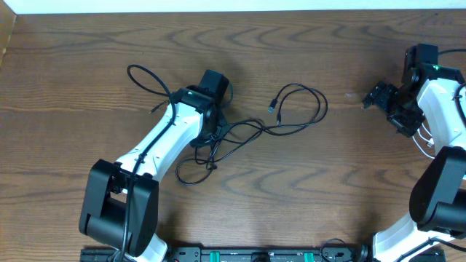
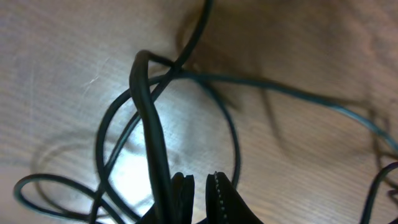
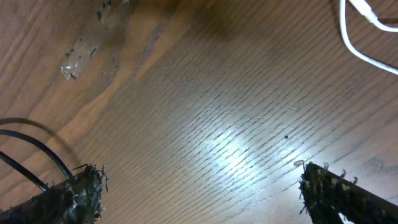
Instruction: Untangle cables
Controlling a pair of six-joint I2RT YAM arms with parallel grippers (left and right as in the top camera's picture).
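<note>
Black cables (image 1: 240,135) lie knotted mid-table (image 1: 328,204), long axis left to right, directly under the nearer left gripper (image 2: 200,183), jaws almost together, a grip impossible to tell; the right gripper (image 3: 202,180), jaws wide apart, hangs at the right edge beside 1 white cable (image 3: 357,37).

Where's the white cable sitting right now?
In the overhead view the white cable lies at the far right of the table, close beside the right arm, right of the open right gripper and well away from the black cables at centre.
</note>
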